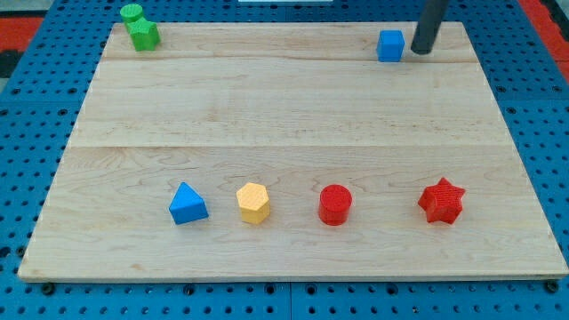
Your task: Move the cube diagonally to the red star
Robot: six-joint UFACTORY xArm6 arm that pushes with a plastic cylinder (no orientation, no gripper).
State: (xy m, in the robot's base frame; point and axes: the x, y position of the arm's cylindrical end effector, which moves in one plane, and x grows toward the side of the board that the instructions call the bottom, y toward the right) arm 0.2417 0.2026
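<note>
A blue cube (389,45) sits near the top right of the wooden board (293,116). My tip (420,50) stands just to the cube's right, very close to it; whether it touches I cannot tell. The red star (442,201) lies near the bottom right of the board, far below the cube and a little to its right.
Along the bottom row, left to right, are a blue triangular block (188,204), a yellow hexagonal block (253,203) and a red cylinder (335,204). A green block (140,28) sits at the top left corner. A blue pegboard surrounds the board.
</note>
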